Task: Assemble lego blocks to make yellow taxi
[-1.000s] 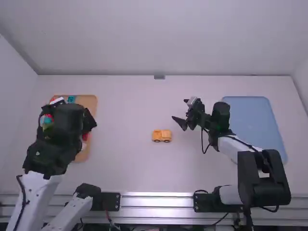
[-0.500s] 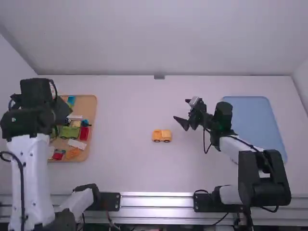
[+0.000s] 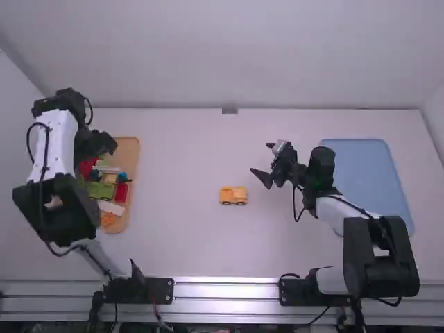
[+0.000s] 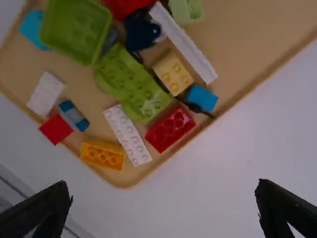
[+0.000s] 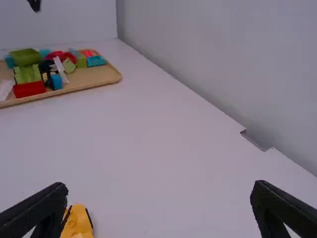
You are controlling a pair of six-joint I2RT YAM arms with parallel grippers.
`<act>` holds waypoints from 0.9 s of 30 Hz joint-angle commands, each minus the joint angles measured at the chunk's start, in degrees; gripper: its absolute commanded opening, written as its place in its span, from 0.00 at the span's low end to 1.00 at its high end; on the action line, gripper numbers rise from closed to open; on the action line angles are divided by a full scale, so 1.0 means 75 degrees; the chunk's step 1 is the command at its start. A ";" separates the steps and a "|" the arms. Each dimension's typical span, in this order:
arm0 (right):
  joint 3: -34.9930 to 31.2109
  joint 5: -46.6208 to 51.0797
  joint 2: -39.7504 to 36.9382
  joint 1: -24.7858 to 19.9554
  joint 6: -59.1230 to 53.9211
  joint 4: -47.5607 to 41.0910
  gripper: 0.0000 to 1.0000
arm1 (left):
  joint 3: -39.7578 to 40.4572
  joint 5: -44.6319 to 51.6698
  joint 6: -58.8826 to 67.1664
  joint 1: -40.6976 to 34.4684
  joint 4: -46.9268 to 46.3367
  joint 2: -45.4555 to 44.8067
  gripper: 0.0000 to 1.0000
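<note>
Having drawn back toward the far end of the tan tray [image 3: 132, 156], baring bricks it hid before, the left gripper [image 3: 103, 143] was spread and empty. The right gripper [image 3: 259, 157] gaped empty too. Between tray and right gripper, the blocky yellow vehicle [image 3: 233, 195] stood upright on the table [image 3: 180, 243], dark wheels facing near.

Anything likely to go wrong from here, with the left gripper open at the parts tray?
Two risks, I think. The pale yellow block sits tightly among the long white bar, a green piece and a blue block, so the open left gripper could catch a neighbour instead. The small yellow vehicle stands unheld near the open right gripper; a careless swing might knock it.
</note>
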 commanded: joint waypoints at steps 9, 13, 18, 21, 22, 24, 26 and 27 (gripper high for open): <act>0.0175 -0.0076 -0.0058 -0.0035 -0.0568 -0.0029 0.99 | -0.0472 0.0020 -0.0236 0.0391 0.0810 0.0959 0.55; 0.0175 -0.0047 -0.0058 -0.0029 -0.0609 -0.0035 0.98 | -0.0970 0.0437 -0.0775 0.0705 0.0968 0.0956 0.48; 0.0175 -0.0055 -0.0055 -0.0003 -0.0615 -0.0032 0.98 | -0.1836 0.0539 -0.1297 0.0758 0.1804 0.0959 0.49; 0.0175 0.0017 -0.0055 0.0032 -0.0612 -0.0035 0.98 | -0.2110 0.0545 -0.1530 0.0749 0.2314 0.0956 0.47; 0.0175 0.0154 -0.0055 0.0038 -0.0609 -0.0038 0.99 | -0.2159 0.0542 -0.1635 0.0737 0.2433 0.0956 0.47; 0.0175 0.0332 -0.0055 0.0029 -0.0615 -0.0096 0.98 | -0.2197 0.0586 -0.1626 0.0729 0.2565 0.0956 0.47; 0.0175 0.0507 -0.0055 0.0029 -0.0612 -0.0166 0.99 | -0.2224 0.0597 -0.1635 0.0729 0.2748 0.0959 0.46; 0.0175 0.0562 -0.0055 0.0029 -0.0609 -0.0189 0.98 | -0.2241 0.0597 -0.1635 0.0729 0.2827 0.0959 0.46</act>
